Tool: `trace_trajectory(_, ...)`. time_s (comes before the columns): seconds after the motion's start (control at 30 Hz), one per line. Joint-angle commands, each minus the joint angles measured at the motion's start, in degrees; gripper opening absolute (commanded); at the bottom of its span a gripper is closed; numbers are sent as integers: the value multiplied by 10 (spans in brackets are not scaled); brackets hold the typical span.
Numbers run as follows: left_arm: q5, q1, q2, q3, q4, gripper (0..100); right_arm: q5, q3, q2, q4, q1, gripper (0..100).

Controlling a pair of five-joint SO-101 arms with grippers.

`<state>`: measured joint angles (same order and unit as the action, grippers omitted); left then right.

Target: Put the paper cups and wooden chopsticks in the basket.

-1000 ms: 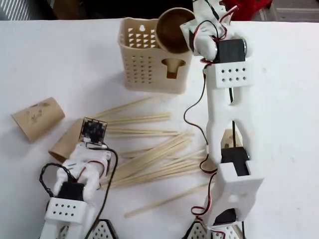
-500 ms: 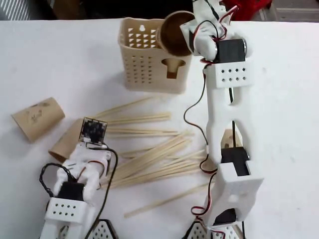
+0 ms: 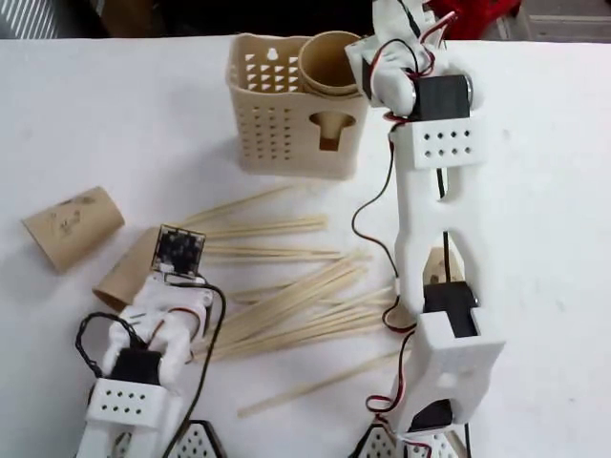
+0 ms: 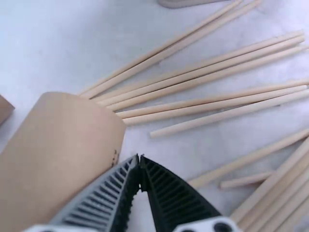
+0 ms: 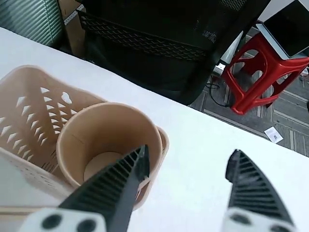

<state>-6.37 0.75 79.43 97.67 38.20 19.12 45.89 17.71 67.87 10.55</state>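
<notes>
Tabletop (image 3: 544, 191): white, carrying everything I am working with.
Basket (image 3: 277, 134): upright at the far side, with two nested paper cups now in its corner.
Chopsticks (image 3: 286, 296): scattered loose mid-table, none in the basket yet.
Delivered cup (image 3: 329, 62): tilted over the rim a second ago, now upright inside. I count two cups done.
Side cup (image 3: 72, 226): lying at the left edge.
Near cup (image 4: 63, 150): lying just beside my left gripper.
Right gripper (image 5: 189, 159): jaws apart beside the delivered cup.
Left gripper (image 4: 140, 166): jaws together, empty.
</notes>
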Motion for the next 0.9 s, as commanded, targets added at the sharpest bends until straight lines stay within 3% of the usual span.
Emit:
trace_trajectory(0.0,3,4,5,-3,4,25,-5,25,-35,7,-6,265)
trace_trajectory(0.2,3,4,5,-3,4,25,-5,19,-24,2,-4,265)
trace_trajectory(0.6,4,4,5,-3,4,25,-5,25,140,-149,-31,265)
trace_trajectory(0.87,3,4,5,-3,4,25,-8,26,84,-99,-37,265)
